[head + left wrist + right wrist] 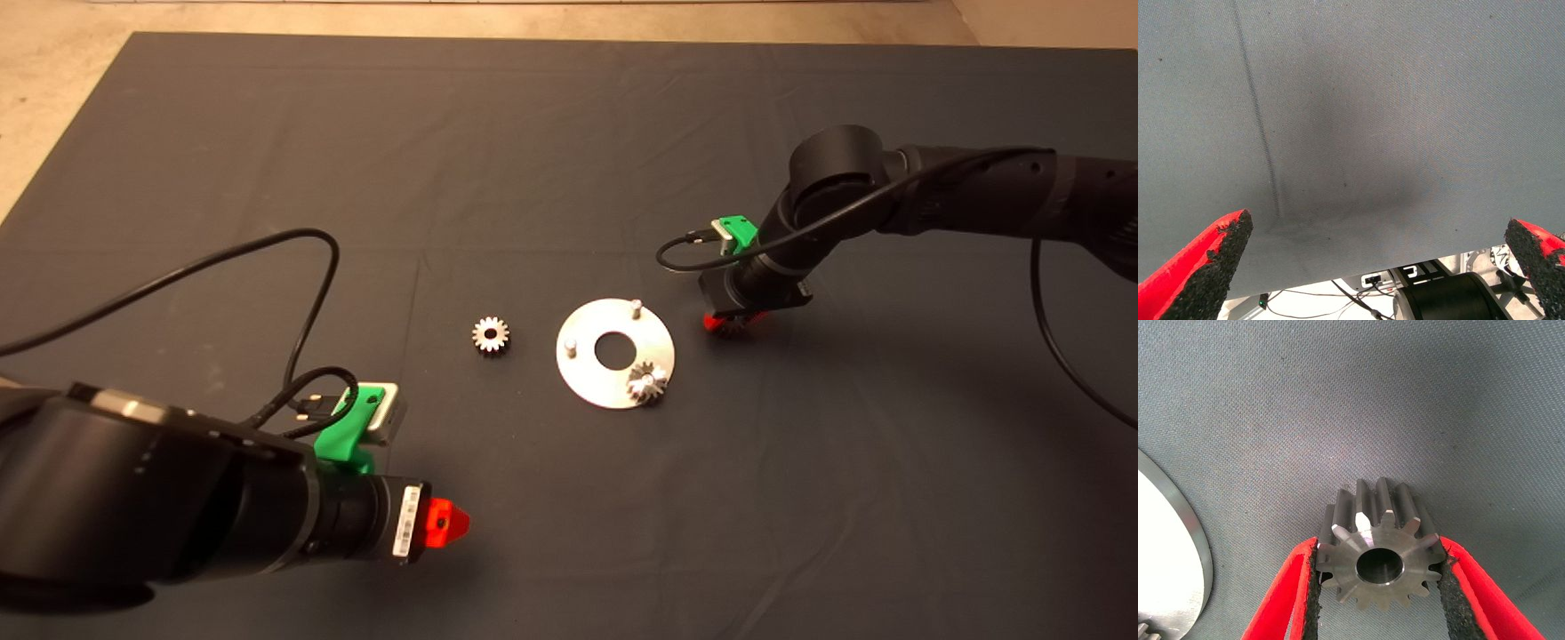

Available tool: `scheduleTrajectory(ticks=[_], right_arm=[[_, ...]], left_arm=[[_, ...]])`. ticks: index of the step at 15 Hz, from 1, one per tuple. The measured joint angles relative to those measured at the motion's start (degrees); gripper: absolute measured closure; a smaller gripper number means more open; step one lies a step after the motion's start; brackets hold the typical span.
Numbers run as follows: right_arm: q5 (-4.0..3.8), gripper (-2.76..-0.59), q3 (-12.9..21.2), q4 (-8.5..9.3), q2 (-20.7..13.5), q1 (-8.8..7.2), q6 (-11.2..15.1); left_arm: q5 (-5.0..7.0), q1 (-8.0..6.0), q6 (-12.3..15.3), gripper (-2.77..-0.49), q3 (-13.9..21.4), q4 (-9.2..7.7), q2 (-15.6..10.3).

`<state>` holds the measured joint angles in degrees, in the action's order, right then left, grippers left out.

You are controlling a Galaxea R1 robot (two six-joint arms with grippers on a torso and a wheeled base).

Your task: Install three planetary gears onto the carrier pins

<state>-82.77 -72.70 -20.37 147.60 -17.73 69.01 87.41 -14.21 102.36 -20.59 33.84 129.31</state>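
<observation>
- Dark woven cloth, the mat (pixel 569 133), covers the table, creased in a few lines, with pale floor showing past its far edge.
- On it lies the carrier disc (pixel 587 378), flat, round and mirror-bright, with a large centre hole.
- One planetary gear (pixel 648 383) already sits on the disc's nearest pin; the two bare carrier pins (pixel 636 308) stand short and upright.
- The right gripper (pixel 731 324) is low over the mat just beside the disc's right rim, its black pads clamped on a second gear (pixel 1379 561) across the teeth.
- That gear is silvery steel, chunky-toothed, its bore facing the wrist camera; the disc edge lies close off to one side of it.
- The nearest free pin is the far one, a short way left of the gripper, so I'd judge the bore must be brought over it and kept level.
- A third gear (pixel 491 335) lies flat, left of the disc.
- The left gripper (pixel 1358 267) hangs parked at the near left, fingers spread wide, holding nothing.
</observation>
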Motion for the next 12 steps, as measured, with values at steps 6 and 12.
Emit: scheduleTrajectory(ticks=[6, 12], right_arm=[[0.03, -0.98, 0.0, 0.33, 0.0, -0.05, 0.04], [4.03, -0.95, 0.02, 4.4, 0.35, -2.38, 0.04]], left_arm=[[0.02, 0.0, 0.0, -2.76, 0.0, 0.0, -0.12], [0.0, -0.13, 0.0, -2.76, 0.0, -0.07, -0.09]])
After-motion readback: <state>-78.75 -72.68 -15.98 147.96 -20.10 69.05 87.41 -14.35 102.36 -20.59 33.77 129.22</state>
